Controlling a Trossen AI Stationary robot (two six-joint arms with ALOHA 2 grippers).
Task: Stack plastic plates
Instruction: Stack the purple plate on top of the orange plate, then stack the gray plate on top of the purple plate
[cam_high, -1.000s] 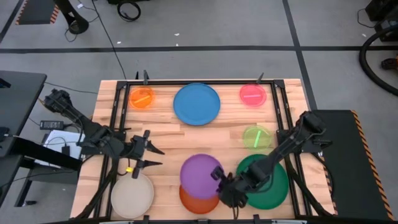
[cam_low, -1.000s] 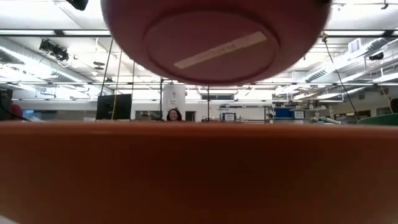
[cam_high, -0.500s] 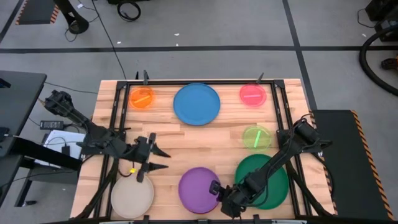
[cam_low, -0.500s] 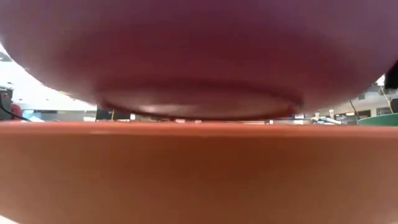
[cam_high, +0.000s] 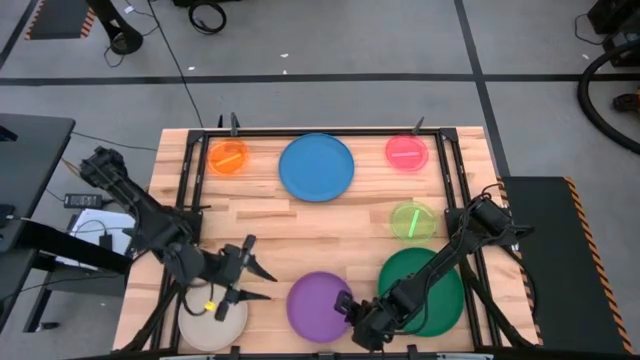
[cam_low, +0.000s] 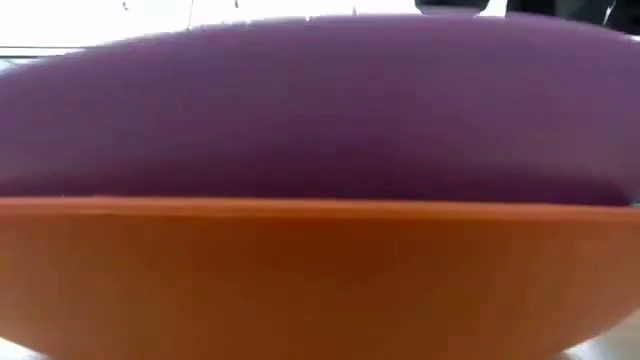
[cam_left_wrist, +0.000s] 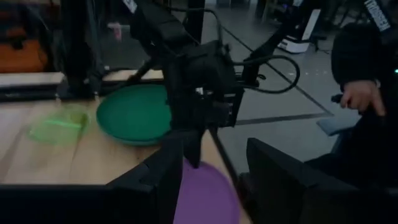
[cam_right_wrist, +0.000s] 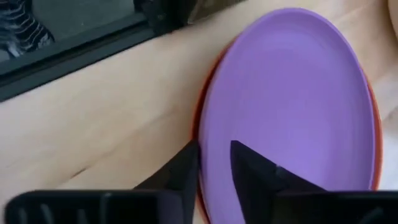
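The medium round purple plastic plate (cam_high: 319, 306) lies nested on the round orange-red plastic plate (cam_right_wrist: 202, 127) at the table's near edge, just beside the large dark green plastic plate (cam_high: 432, 283). The right gripper (cam_high: 345, 308) is opening its 2 fingers at the purple plate's rim. The left gripper (cam_high: 251, 281) hovers with jaws apart just past the round cream plastic plate (cam_high: 198, 324).

- Your table (cam_high: 265, 215): pale wood planks, visible grain, matt.
- Purple plate (cam_right_wrist: 292, 106): smooth plastic, soft sheen.
- Lime plate (cam_high: 412, 221): translucent plastic.
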